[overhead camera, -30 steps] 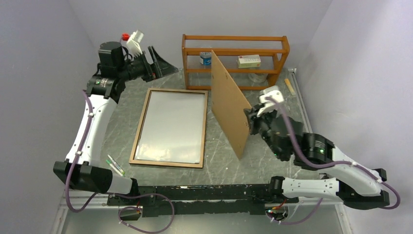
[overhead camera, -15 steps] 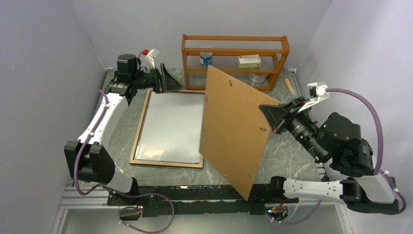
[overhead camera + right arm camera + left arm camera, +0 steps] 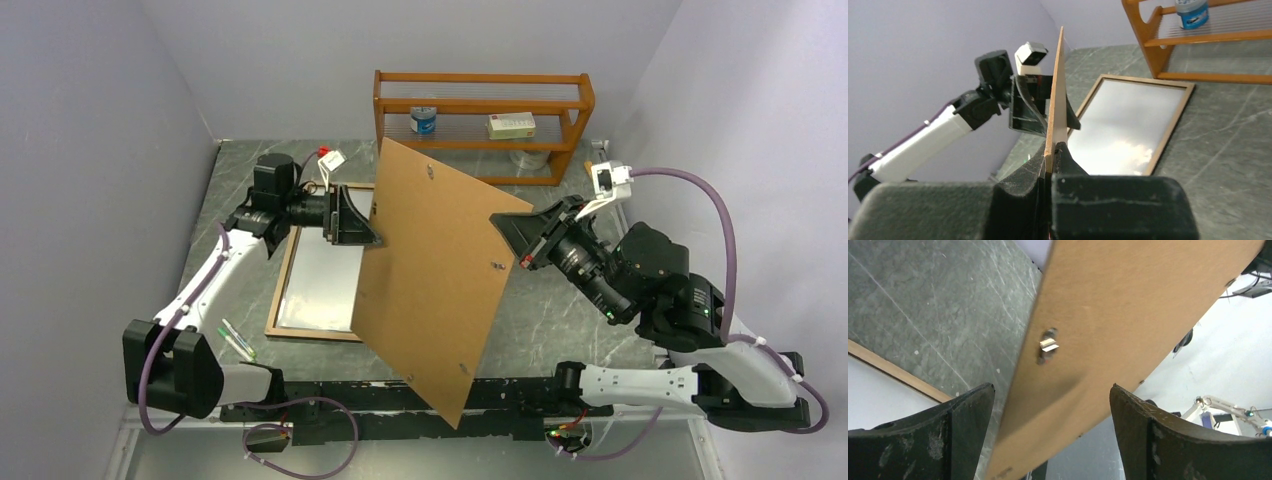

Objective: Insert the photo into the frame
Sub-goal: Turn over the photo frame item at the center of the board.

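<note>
The frame point(image 3: 310, 334) lies flat on the table, light wood side up. Its inside shows a pale glossy surface point(image 3: 320, 280); I cannot tell whether that is the photo's white back. It also shows in the right wrist view point(image 3: 1128, 125). My right gripper point(image 3: 515, 240) is shut on the right edge of a brown backing board point(image 3: 430, 280) and holds it tilted in the air mostly over the bare table right of the frame. My left gripper point(image 3: 365, 222) is open, its jaws to either side of the board's left edge point(image 3: 1128, 305), not touching it.
An orange-brown shelf rack point(image 3: 480, 110) stands at the back with a blue can point(image 3: 423, 120) and a small box point(image 3: 511, 125). Pens point(image 3: 237, 340) lie near the left arm's base. A small wooden piece point(image 3: 597, 178) lies at the back right.
My right gripper has swung the board left and leaned it over the frame's right edge. My left gripper has moved from the back left corner to the board's left edge.
</note>
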You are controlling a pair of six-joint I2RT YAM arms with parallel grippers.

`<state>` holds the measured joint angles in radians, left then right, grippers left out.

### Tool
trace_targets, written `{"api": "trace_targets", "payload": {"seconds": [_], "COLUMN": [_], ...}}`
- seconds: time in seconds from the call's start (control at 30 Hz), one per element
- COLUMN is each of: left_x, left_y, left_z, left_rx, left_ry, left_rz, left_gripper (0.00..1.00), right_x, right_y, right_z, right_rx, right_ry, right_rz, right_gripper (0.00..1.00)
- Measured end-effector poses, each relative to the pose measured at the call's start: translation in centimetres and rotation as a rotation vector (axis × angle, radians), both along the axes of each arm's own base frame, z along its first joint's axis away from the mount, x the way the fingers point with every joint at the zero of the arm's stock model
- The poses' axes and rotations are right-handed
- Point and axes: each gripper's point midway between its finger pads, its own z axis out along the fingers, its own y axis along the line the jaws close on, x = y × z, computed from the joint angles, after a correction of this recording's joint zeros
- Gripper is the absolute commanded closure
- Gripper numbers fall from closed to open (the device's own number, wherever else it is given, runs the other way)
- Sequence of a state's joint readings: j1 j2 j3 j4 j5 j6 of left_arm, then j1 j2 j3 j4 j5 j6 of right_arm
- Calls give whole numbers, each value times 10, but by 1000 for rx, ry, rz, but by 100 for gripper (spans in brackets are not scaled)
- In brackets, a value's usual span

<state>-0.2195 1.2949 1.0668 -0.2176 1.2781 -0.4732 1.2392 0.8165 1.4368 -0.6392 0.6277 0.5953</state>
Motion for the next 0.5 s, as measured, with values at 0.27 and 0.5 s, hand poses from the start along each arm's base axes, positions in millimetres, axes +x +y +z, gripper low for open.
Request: {"api": "trace_targets", "payload": {"seconds": [0.27, 0.5], "left_x": [-20, -40], "left_y": [3, 10], "left_z": [-12, 21], "left_rx": [-41, -130], "left_ry": [43, -83], "left_rz": [-114, -254], "left_gripper": [59, 98], "right_x": [3, 7], "right_y": [15, -10], "right_z": [20, 30], "right_rx": [76, 107], "right_ry": [-14, -49], "right_rz": [10, -60], "right_gripper": [100, 100]}}
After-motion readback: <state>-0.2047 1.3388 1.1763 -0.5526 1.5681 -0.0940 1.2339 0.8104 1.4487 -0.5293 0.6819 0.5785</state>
